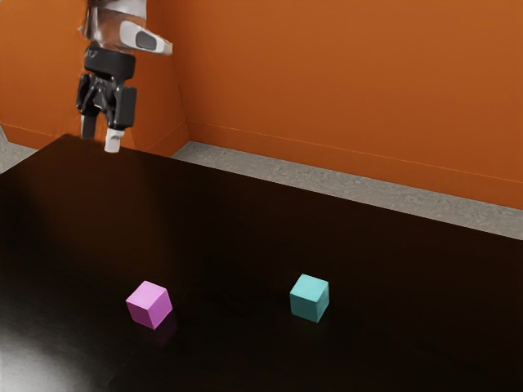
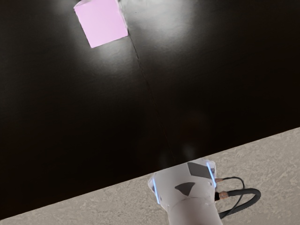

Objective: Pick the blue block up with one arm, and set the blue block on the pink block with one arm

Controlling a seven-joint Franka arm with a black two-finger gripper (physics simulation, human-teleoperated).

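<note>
Blue block (image 1: 310, 297) rests on the black table (image 1: 245, 220), apart from the pink block (image 1: 149, 305). Gripper (image 1: 100, 139) hangs high over the table's far corner, fingers spread, empty.

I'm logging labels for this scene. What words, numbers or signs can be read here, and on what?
None to read.
The pink block, the blue block, the table, the gripper and the orange wall carry no words, numbers or signs.
</note>
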